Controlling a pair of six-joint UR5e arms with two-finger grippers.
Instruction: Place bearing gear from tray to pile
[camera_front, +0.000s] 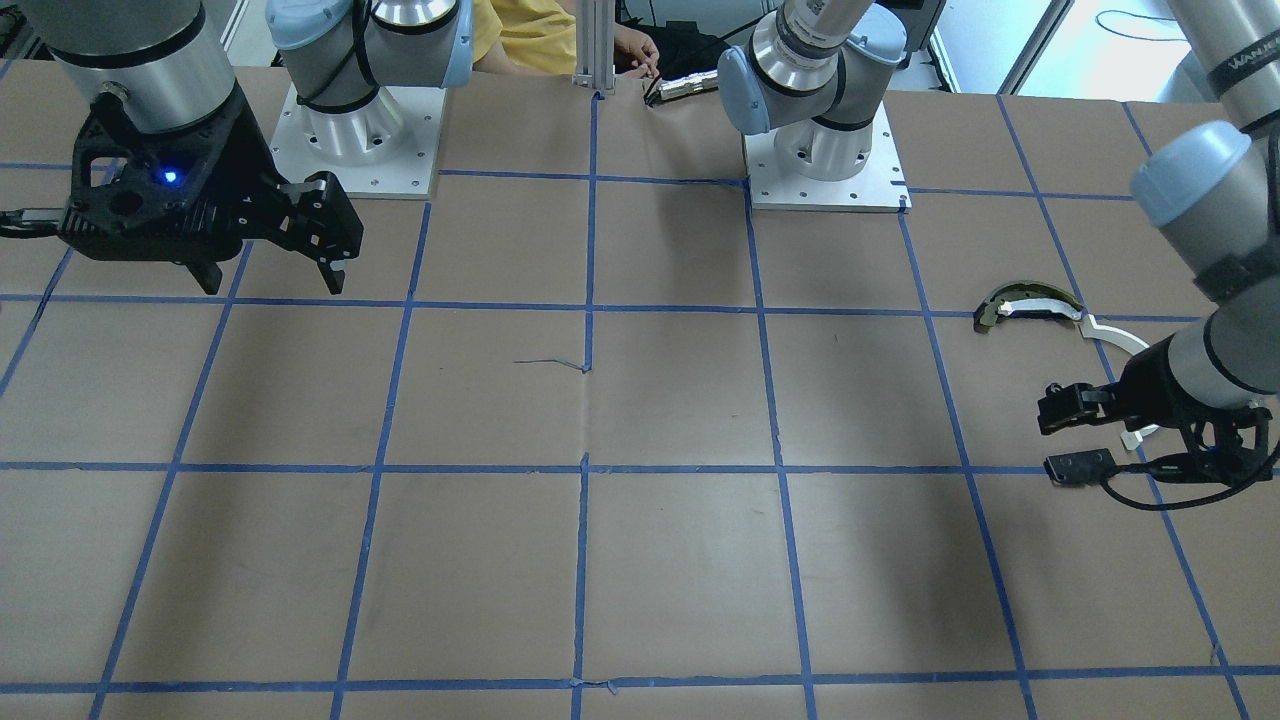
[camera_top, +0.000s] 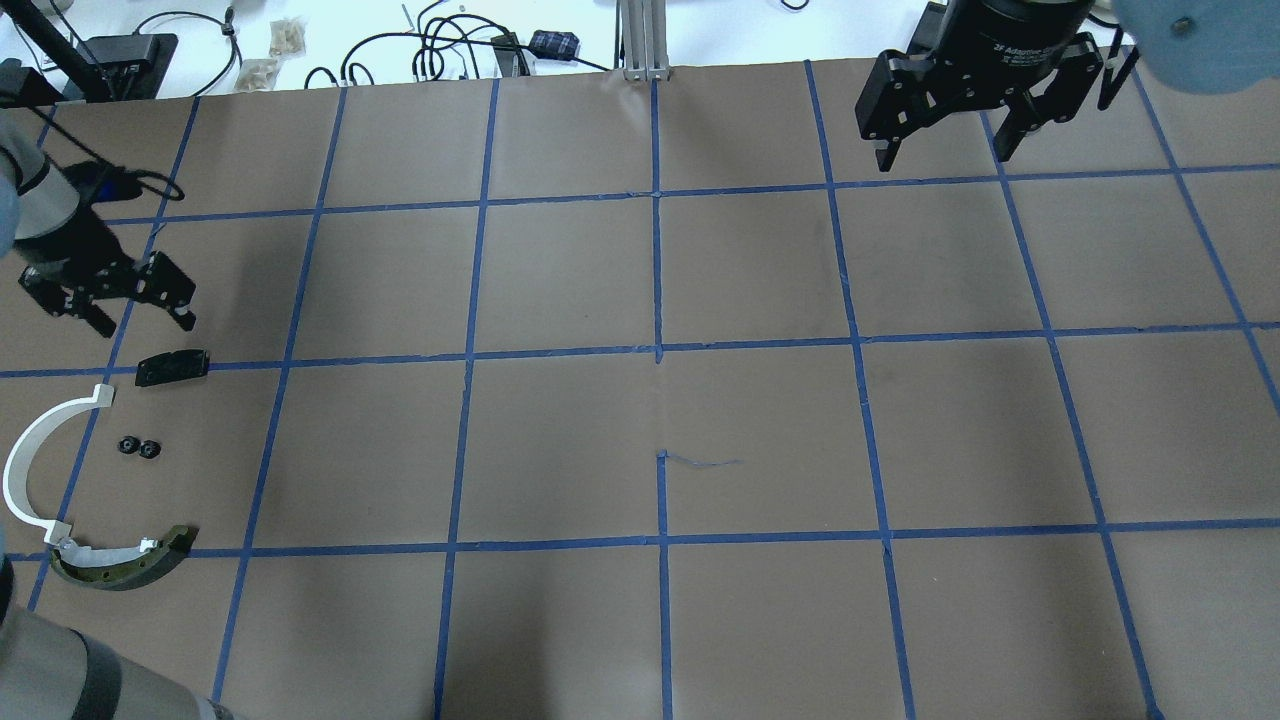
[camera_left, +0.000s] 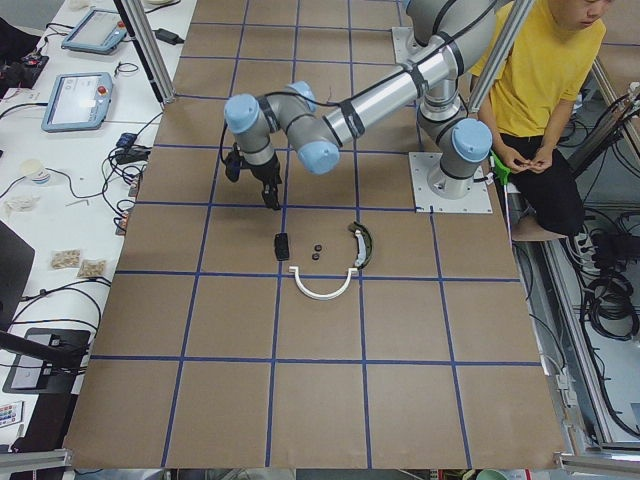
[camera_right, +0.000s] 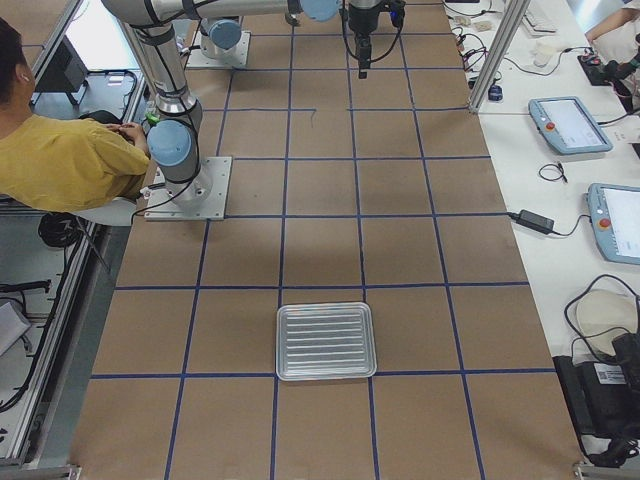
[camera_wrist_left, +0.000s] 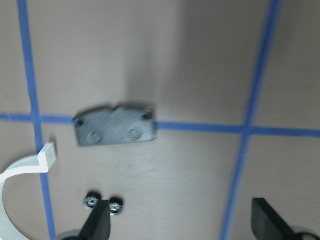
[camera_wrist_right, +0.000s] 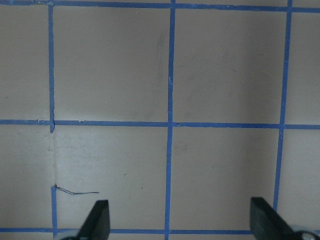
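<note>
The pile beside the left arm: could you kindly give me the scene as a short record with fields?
pile: arc, curved piece, plate, gears
gears: two, side by side, inside the arc's bend
arc: one end next to the curved piece
left pincer: open, empty, near the plate
right pincer: open, empty, far from the pile
tray: no parts visible in it

Tally of loose items on the table.
Two bearing gears, small, black, round; one white arc strip; one dark-and-tan curved piece; one flat black plate; one ribbed metal tray, seen only from the right-side view.
</note>
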